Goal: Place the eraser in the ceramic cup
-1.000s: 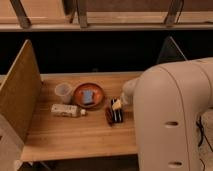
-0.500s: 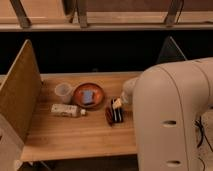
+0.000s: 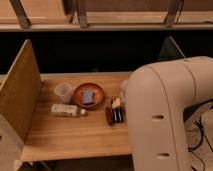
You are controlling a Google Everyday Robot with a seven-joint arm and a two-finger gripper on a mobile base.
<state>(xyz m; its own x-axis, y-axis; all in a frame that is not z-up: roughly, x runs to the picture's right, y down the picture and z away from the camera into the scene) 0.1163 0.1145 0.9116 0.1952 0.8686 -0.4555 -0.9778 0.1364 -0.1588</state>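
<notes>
The eraser [image 3: 117, 115], a small black block with pale stripes, lies on the wooden table [image 3: 75, 137] right beside my white arm [image 3: 170, 115]. The ceramic cup [image 3: 63, 92], pale and round, stands upright towards the table's left, just left of a reddish-brown bowl [image 3: 88, 95]. The bowl stands between the cup and the eraser. My gripper does not show in the camera view; only the bulky arm link fills the right foreground, and it hides the table's right part.
A small blue block [image 3: 88, 96] lies in the bowl. A white tube [image 3: 67, 110] lies on its side in front of the cup. A slim red object [image 3: 108, 116] touches the eraser's left side. A wooden side panel [image 3: 20, 95] walls the table's left edge.
</notes>
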